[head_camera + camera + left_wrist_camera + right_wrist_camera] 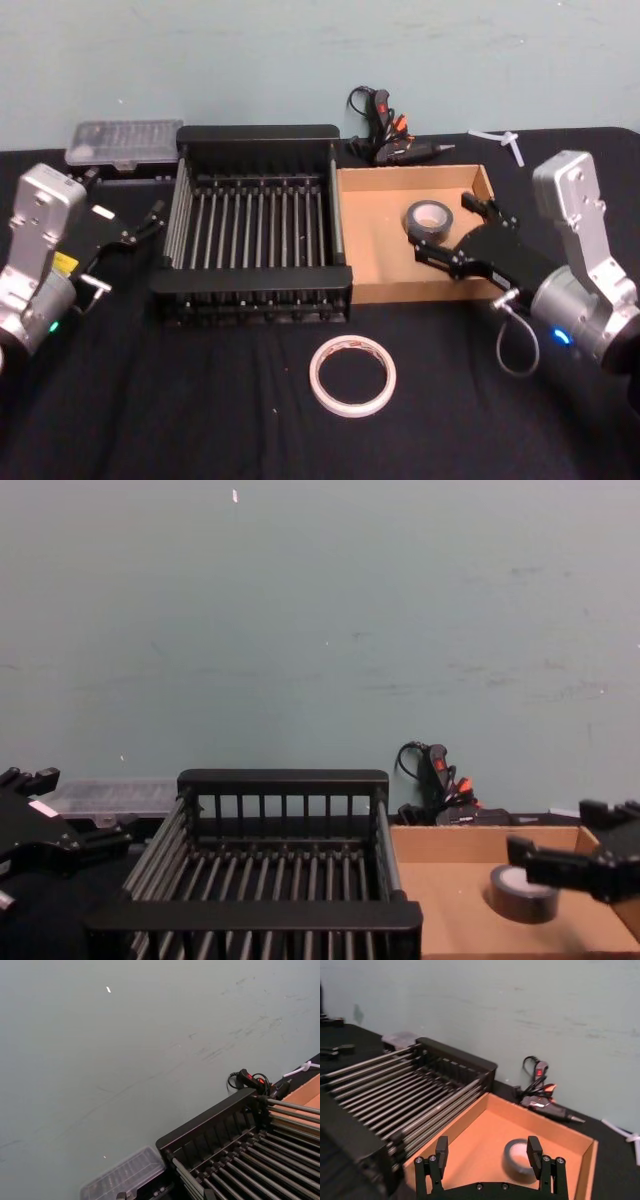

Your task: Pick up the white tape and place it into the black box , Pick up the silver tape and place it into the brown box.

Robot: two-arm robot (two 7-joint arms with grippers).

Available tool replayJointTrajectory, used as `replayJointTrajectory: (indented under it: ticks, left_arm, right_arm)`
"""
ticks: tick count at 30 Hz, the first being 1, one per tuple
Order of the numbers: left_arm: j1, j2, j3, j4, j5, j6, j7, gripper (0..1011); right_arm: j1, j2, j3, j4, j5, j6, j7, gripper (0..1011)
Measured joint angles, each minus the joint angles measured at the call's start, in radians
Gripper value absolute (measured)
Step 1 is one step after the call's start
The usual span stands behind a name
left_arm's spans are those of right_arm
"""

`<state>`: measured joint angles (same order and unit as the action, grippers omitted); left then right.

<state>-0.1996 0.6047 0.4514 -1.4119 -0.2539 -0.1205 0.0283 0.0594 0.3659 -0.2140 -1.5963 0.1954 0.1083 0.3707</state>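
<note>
My right gripper (466,229) hangs over the brown box (372,262), its 2 fingers spread wide with nothing between them. The silver tape (430,219) lies flat on the cardboard floor just past my fingertips (the right wrist view shows it sitting between the 2 pads (534,1152) but farther on, not touched). In the chest view the roll (523,891) rests low in the tray, just below my outstretched fingers.

My left gripper (140,232) waits at the left side of the black box (256,133), close to its slatted wall but apart from it, its fingers parted and empty. The crate holds nothing on its bars.

The white tape (351,375) lies flat on the black table (180,410), in front of the 2 boxes and near where they meet, well apart from both of my grippers.

A clear plastic case (124,143) sits behind the crate's left corner, and a black glue gun (388,135) lies against the wall behind the tray.
</note>
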Motion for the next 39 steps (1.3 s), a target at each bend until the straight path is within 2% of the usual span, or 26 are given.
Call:
replayJointTrajectory:
  ticks: [10,15,22,30,31,39]
  left_arm:
    - [0.000,0.000,0.000,0.000,0.000,0.000,0.000,1001]
    - [0.000,0.000,0.000,0.000,0.000,0.000,0.000,1001]
    - [0.000,0.000,0.000,0.000,0.000,0.000,0.000,1001]
    - [0.000,0.000,0.000,0.000,0.000,0.000,0.000,1001]
    - [0.000,0.000,0.000,0.000,0.000,0.000,0.000,1001]
    - [0.000,0.000,0.000,0.000,0.000,0.000,0.000,1001]
  right_arm:
    - [-0.078,0.056,-0.022,-0.071,0.032,0.015,0.026,1002]
    - [-0.120,0.091,-0.045,-0.105,0.044,0.025,0.038,1003]
    - [-0.144,0.116,-0.074,-0.125,0.047,0.034,0.037,1002]
    - [-0.146,0.122,-0.110,-0.119,0.026,0.048,0.027,1003]
    - [-0.137,0.119,-0.130,-0.104,0.016,0.060,0.025,1002]
    - [-0.117,0.104,-0.156,-0.078,0.006,0.075,0.024,1002]
